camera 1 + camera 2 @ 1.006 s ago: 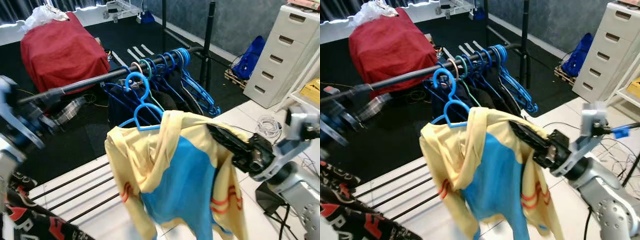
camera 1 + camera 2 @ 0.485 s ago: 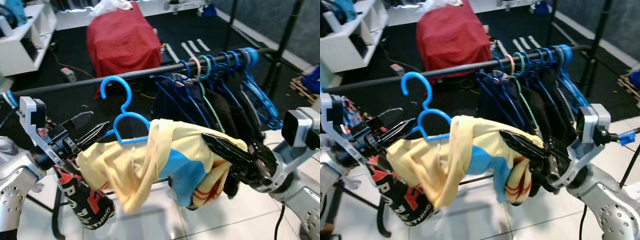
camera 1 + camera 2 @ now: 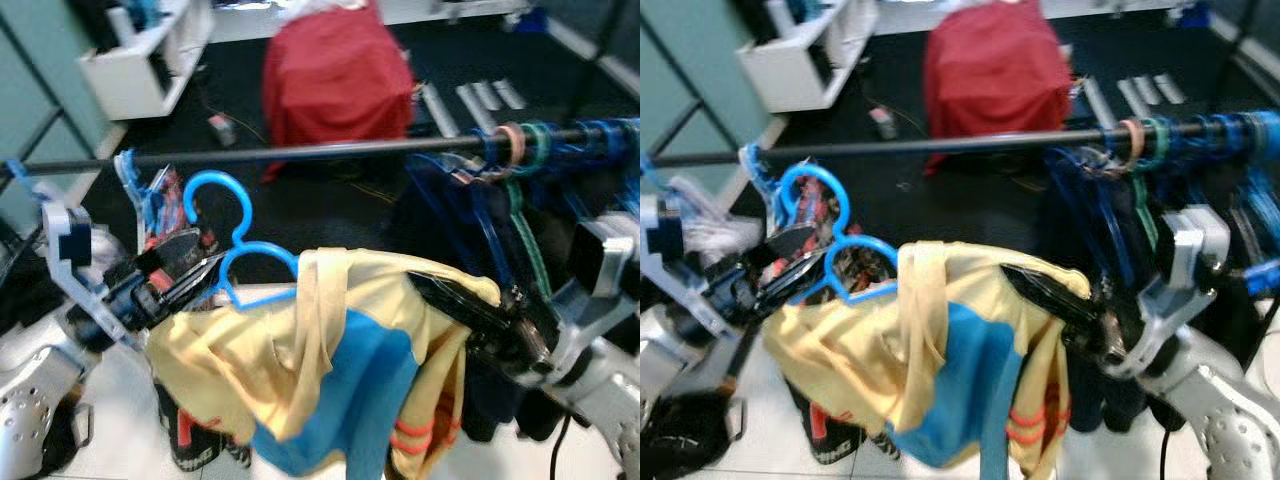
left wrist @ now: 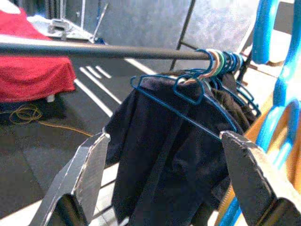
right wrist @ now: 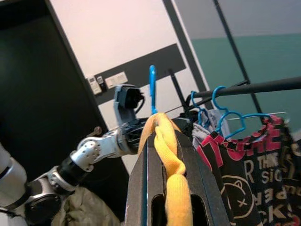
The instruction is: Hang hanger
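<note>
A blue plastic hanger (image 3: 228,228) carries a yellow and blue shirt (image 3: 345,375) and hangs in the air in front of and below the black clothes rail (image 3: 300,152). My right gripper (image 3: 432,292) is at the shirt's right shoulder; in the right wrist view its fingers (image 5: 141,188) are shut on a roll of yellow cloth (image 5: 170,169). At the hanger's left end my left gripper (image 3: 205,262) stands open. The left wrist view has its two fingers (image 4: 89,174) spread wide, with the blue hanger (image 4: 282,94) just outside one of them.
Several blue hangers with dark clothes (image 3: 520,170) crowd the rail's right part. A black printed T-shirt (image 3: 190,435) hangs low at the left. Behind the rail stand a red-covered block (image 3: 335,70) and a white shelf unit (image 3: 150,60) on the dark floor.
The camera has swung left, so the rail's bare left stretch and the white shelf have come into view. The left gripper has moved to the hanger's left end; the right gripper keeps the shirt.
</note>
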`<state>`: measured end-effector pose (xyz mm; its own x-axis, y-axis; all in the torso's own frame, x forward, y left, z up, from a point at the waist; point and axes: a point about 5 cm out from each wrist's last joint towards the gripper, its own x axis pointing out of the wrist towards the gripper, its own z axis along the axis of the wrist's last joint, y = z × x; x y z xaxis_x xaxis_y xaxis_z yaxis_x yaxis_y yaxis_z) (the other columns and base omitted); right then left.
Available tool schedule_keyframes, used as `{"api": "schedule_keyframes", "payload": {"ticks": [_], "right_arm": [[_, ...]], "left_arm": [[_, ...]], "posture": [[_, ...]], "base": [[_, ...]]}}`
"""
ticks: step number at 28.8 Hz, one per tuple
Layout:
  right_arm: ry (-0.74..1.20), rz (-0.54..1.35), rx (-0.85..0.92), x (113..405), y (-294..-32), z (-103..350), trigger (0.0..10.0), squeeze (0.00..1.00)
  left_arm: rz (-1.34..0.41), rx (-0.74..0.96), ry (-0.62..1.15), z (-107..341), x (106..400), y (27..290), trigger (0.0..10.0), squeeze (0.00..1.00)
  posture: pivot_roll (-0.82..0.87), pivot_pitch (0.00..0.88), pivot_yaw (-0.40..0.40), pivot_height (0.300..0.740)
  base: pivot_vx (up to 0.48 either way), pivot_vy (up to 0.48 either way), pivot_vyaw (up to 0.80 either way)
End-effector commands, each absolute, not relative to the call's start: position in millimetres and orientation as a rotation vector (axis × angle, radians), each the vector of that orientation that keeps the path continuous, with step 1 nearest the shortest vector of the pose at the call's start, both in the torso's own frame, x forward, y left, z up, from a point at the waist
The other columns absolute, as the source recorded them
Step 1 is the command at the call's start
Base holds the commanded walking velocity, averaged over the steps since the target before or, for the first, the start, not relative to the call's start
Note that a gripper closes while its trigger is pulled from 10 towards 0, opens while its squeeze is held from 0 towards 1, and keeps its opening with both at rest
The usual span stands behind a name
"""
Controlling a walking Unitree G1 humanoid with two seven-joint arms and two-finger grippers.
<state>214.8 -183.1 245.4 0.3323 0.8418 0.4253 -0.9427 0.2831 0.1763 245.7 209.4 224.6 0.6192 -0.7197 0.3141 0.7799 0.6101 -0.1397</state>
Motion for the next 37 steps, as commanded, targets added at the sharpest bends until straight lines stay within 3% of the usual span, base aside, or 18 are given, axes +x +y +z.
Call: {"api": "schedule_keyframes", "payload": {"ticks": [1,13,16,22,37], "right_arm": [[-0.375,1.216,0.445,213,-186,259,10.0,0.0],[-0.535,1.063,0.449,223,-211,280,10.0,0.0],[-0.545,1.047,0.457,223,-212,281,10.0,0.0],[-0.61,1.102,0.48,218,-214,290,10.0,0.0],[-0.689,1.297,0.471,194,-201,317,10.0,0.0]], "left_arm": [[-0.928,-0.255,-0.218,226,241,208,10.0,0.0],[-0.939,-0.276,-0.252,241,240,219,10.0,0.0],[-0.964,-0.302,-0.274,244,241,214,10.0,0.0],[-1.032,-0.315,-0.3,248,247,197,10.0,0.0],[-1.013,-0.303,-0.32,249,262,188,10.0,0.0]], "posture": [[-0.05,0.116,0.075,0.74],[-0.05,0.119,0.087,0.74],[-0.05,0.117,0.089,0.74],[-0.06,0.112,0.087,0.74],[-0.07,0.113,0.09,0.74]], "base": [[0.0,0.0,0.0],[0.0,0.0,0.0],[0.0,0.0,-0.8],[0.0,0.0,-0.13],[0.0,0.0,0.0]]}}
